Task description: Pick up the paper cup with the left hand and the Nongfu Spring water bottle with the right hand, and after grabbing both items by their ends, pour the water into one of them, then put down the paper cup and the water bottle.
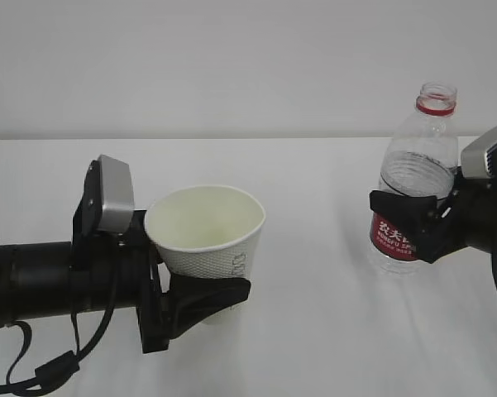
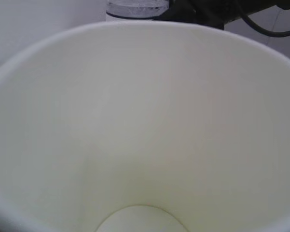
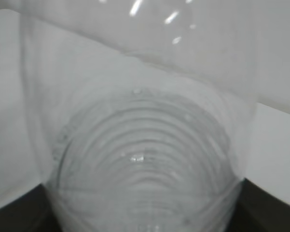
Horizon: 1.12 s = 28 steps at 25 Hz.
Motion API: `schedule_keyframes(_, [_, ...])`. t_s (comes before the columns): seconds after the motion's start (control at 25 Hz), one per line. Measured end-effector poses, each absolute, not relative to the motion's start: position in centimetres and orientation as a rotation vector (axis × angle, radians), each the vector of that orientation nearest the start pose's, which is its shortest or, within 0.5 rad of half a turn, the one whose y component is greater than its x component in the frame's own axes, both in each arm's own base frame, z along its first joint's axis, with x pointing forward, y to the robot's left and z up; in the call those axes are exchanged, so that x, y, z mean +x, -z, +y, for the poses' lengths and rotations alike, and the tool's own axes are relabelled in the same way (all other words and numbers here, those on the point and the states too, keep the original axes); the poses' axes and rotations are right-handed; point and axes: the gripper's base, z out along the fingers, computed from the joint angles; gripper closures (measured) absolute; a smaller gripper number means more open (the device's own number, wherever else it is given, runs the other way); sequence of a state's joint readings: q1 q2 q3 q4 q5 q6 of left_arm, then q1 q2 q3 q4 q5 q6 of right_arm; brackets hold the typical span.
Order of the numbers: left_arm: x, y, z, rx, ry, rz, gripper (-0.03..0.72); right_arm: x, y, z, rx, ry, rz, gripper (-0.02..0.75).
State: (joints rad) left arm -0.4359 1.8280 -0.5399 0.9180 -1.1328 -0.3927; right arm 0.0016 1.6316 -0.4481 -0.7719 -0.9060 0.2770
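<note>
Left gripper (image 1: 200, 296) holds the cup (image 1: 207, 229), about upright; right gripper (image 1: 413, 222) grips the upright, uncapped bottle (image 1: 413, 178), well apart at three o'clock.

- White table (image 1: 314, 331), matte and plain, spanning the whole width of the exterior view.
- Pale grey-white wall (image 1: 231, 66) behind, meeting the table's far edge in a straight horizontal line.
- Soft shadows on the tabletop, faint and blurred at the edges.
</note>
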Motion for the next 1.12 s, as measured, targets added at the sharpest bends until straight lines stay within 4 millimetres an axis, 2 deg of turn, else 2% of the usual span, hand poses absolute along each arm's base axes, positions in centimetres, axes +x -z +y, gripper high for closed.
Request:
schedule_keyframes(0.16, [22.8,-13.6,-18.6,1.071,0.983,1.566,0.118,26.1,-16.4,5.1,-0.623,-0.387,1.762,0.242])
schedule_keyframes(0.4, [22.7,-13.8,-19.9,1.127,0.991,1.539,0.118,26.1,-16.5,5.1,-0.625,-0.389,1.757,0.242])
schedule_keyframes(0.76, [22.6,-13.8,-20.1,1.14,0.996,1.534,0.132,26.2,-16.7,5.4,-0.684,-0.395,1.739,0.242])
schedule_keyframes(1.12, [22.5,-13.8,-20.1,1.132,1.01,1.531,0.134,27.8,-18.1,6.3,-0.77,-0.37,1.674,0.242])
